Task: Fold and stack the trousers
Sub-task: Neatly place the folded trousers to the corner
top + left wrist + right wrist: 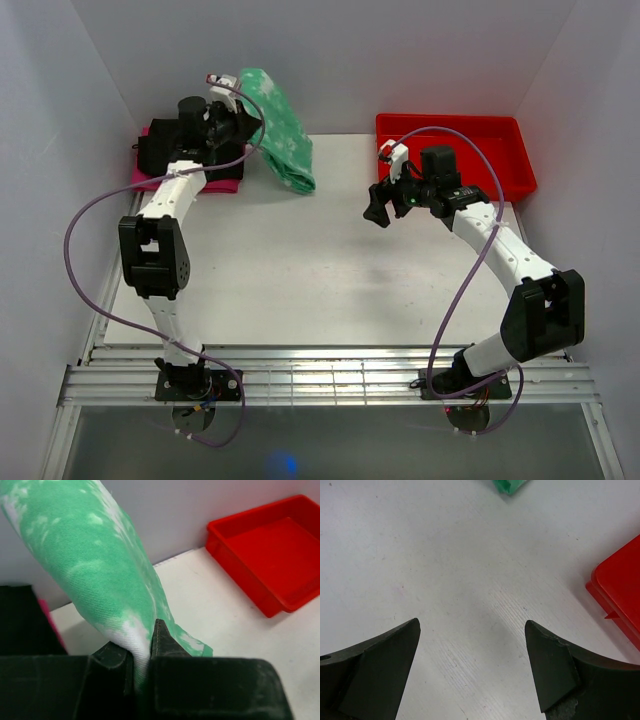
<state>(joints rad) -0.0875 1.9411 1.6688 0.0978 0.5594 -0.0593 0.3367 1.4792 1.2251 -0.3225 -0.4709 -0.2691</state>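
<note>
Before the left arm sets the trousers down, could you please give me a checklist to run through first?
1. Left pincer grip on trousers: ok, the fabric is pinched in it.
2. Right pincer free: ok, open above bare table.
3. Trousers lifted clear: not ok, their lower end seems to touch the table.
4. Trousers folded neatly: cannot tell, they hang bunched.
5. Black garment on pink garment: ok.
6. Trousers above black garment: not ok, they hang to its right.
</note>
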